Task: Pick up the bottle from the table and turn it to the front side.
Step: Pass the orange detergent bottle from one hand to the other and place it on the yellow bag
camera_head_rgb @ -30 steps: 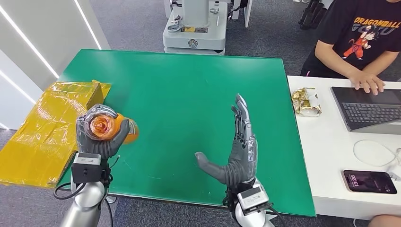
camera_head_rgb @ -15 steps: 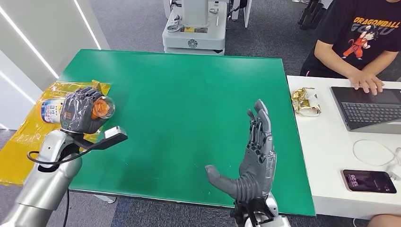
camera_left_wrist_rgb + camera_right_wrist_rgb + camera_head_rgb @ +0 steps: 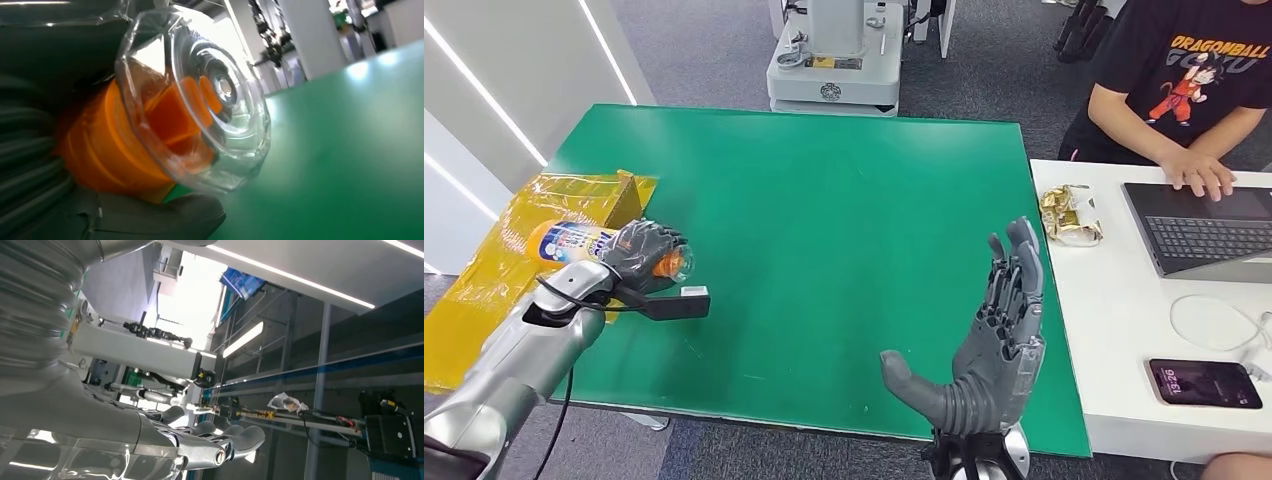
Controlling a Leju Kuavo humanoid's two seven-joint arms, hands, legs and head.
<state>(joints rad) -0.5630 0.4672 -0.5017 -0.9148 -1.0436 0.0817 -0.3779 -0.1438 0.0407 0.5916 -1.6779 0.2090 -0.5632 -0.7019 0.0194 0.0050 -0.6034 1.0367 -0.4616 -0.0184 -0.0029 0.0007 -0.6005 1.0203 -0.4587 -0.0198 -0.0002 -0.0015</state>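
Fingers (image 3: 646, 248) grip the bottle (image 3: 589, 243) above the green table (image 3: 824, 200), near grey carpet (image 3: 694, 40).

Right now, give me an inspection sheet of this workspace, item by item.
Surface: green table, mostly bare.
Job's things: bottle lying sideways in the left hand, label showing, clear cap toward the wrist camera.
Clutter: yellow-taped box at the table's left edge.
Hands: left hand's fingers wrap the bottle; right hand open, upright, holding nothing.
Cables: black cable under the left arm.
Surroundings: person at a white desk with laptop, phone, snack packet.
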